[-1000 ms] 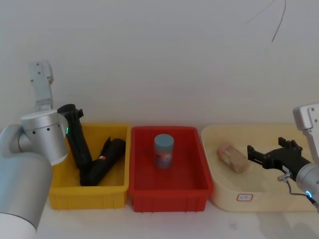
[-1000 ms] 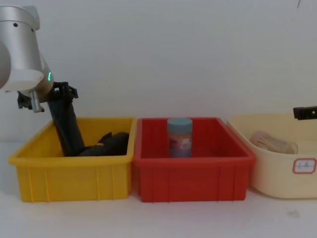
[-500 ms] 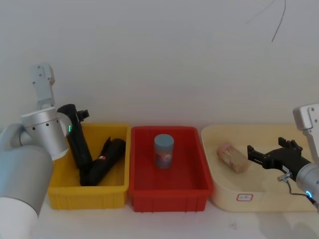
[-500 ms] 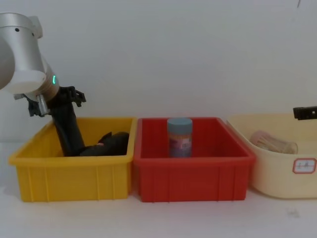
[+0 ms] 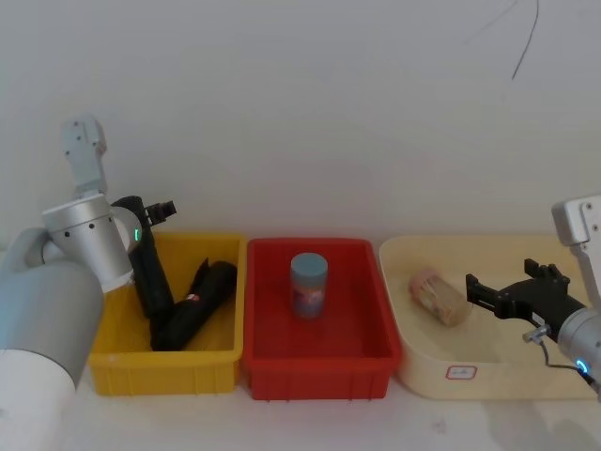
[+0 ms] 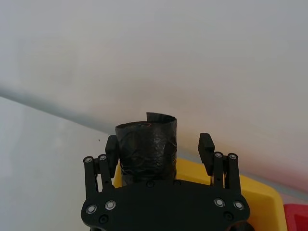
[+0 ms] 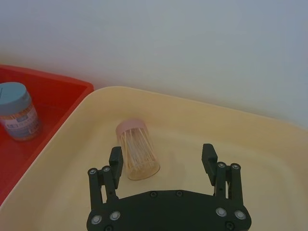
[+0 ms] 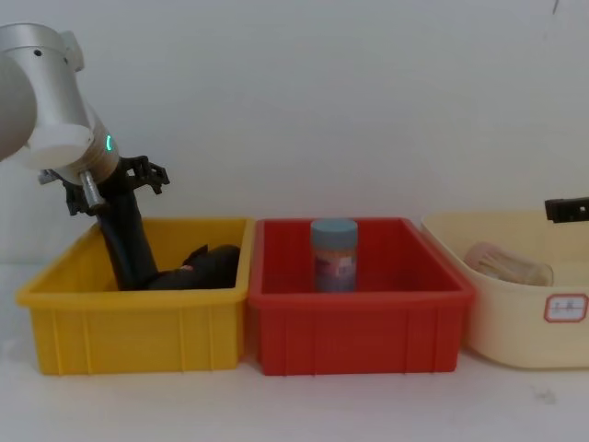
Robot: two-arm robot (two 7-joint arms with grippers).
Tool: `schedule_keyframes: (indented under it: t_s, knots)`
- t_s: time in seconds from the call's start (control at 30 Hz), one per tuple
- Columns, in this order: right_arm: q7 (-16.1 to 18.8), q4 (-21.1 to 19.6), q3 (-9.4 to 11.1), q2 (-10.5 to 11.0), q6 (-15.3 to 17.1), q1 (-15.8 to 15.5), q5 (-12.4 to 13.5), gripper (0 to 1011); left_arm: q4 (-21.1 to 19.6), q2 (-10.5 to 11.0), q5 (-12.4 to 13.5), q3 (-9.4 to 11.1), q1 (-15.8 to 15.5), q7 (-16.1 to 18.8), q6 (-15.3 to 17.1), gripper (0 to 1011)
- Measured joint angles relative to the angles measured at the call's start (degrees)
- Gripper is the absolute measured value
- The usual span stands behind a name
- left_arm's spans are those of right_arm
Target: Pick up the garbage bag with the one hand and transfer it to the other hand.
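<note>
The left gripper [image 6: 159,144] is holding spread fingers around the top of the garbage bag [image 8: 124,244] leaning in the left yellow bin [image 5: 164,365], so squeezing, lifting and passing to the spread-fingered right gripper [image 7: 162,155] are waiting.

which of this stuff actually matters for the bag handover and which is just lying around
Job:
garbage bag roll, leaning in the yellow bin
left gripper, open around its top
right gripper, open over the cream tray

Lying about:
black lump
red bin
blue-lidded jar
toothpick holder
</note>
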Motion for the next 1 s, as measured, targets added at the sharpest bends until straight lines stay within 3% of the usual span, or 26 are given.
schedule_keyframes:
  t_s: [0.27, 0.53, 0.8, 1.0]
  knots:
    - [0.0, 0.0, 0.0, 0.0, 0.0, 0.0, 0.0, 1001, 0.9, -0.1, 0.0, -0.5, -0.8, 0.0, -0.5, 992]
    - [0.0, 0.0, 0.0, 0.0, 0.0, 0.0, 0.0, 1001, 1.5, -0.2, 0.0, -0.7, -1.2, 0.0, -0.8, 824]
    - [0.0, 0.0, 0.0, 0.0, 0.0, 0.0, 0.0, 1001, 1.7, -0.2, 0.0, -0.9, -1.4, 0.0, -0.9, 585]
    - [0.0, 0.0, 0.0, 0.0, 0.0, 0.0, 0.0, 1001, 1.9, -0.2, 0.1, -0.9, -1.5, 0.0, -1.0, 540]
